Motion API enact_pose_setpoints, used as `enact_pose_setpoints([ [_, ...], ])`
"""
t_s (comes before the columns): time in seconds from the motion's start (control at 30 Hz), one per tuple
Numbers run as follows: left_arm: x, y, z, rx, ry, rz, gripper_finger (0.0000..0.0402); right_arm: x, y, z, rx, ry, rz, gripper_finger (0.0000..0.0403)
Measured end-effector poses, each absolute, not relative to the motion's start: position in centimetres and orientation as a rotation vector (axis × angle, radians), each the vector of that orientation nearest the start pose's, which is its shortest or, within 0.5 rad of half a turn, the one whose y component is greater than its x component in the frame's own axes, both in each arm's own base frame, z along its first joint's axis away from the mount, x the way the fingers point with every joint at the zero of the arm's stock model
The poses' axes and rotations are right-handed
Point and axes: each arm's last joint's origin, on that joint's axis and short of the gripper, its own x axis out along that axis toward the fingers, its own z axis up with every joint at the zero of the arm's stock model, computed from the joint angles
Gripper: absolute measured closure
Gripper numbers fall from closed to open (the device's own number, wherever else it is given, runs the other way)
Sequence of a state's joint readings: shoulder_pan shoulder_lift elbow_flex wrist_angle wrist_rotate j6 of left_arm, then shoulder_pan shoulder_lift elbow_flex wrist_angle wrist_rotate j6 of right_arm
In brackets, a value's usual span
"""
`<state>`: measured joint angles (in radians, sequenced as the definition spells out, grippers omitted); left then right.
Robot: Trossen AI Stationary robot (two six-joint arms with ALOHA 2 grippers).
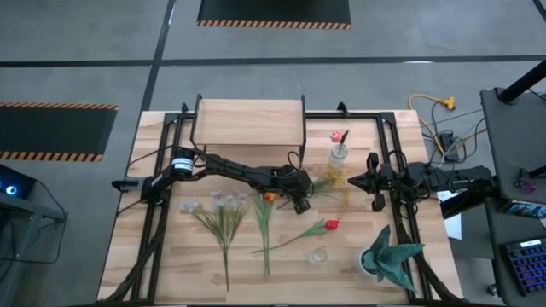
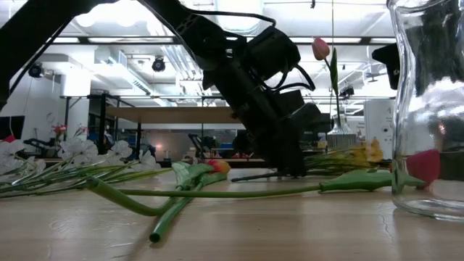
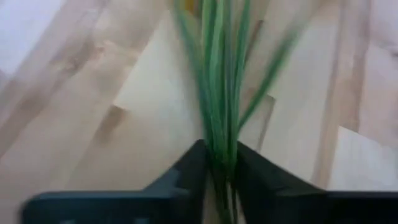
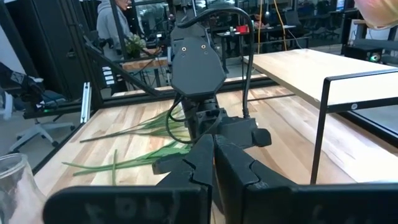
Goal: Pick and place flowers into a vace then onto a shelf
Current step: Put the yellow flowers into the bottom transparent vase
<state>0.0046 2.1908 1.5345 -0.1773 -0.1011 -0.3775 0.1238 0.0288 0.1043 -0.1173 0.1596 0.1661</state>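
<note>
Flowers lie across the table [image 1: 162,256]: a bunch of white blooms [image 1: 217,207] toward the left, an orange tulip [image 1: 268,198] beside it and a red tulip [image 1: 330,225] nearer the middle, all flat on the wood. Biggest of the furniture on it is the shelf [image 1: 249,119], standing at the far edge. The left arm stretches from the left side to the table's centre, and its pincer [image 1: 300,201] is down at the wood, closing on a sheaf of green stems [image 3: 219,93] belonging to the yellow sprig [image 1: 333,179]. The right pincer [image 1: 357,181] waits at the right, fingers pressed together on nothing. A glass vase [image 1: 339,158] just ahead of the shelf's right corner holds one pink tulip [image 1: 335,136] upright. Nearer the front sit a potted spiky plant [image 1: 388,254] and a small clear glass [image 1: 318,255].
</note>
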Motion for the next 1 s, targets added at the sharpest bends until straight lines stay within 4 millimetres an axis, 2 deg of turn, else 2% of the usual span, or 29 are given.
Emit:
enact_pose_setpoints([
  [0.07,47.0,0.4,15.5,-0.323,0.797,0.236,0.0389,9.2,0.7,18.6,0.171,0.033,-0.038,0.0394],
  [0.2,47.4,0.3,18.8,-0.329,0.772,0.217,0.0387,9.1,0.7,18.9,0.158,0.025,-0.037,0.0394],
  [0.6,46.9,0.0,24.8,-0.193,0.95,0.157,0.0395,8.7,0.6,20.4,0.154,-0.013,-0.035,0.0394],
  [0.83,45.3,-0.4,27.9,-0.19,0.902,0.109,0.0396,8.0,0.5,22.3,0.093,-0.055,-0.033,0.0394],
  [1.0,43.3,-1.0,28.9,-0.195,0.84,0.09,0.0396,7.6,0.4,23.1,0.056,-0.051,-0.075,0.0394],
])
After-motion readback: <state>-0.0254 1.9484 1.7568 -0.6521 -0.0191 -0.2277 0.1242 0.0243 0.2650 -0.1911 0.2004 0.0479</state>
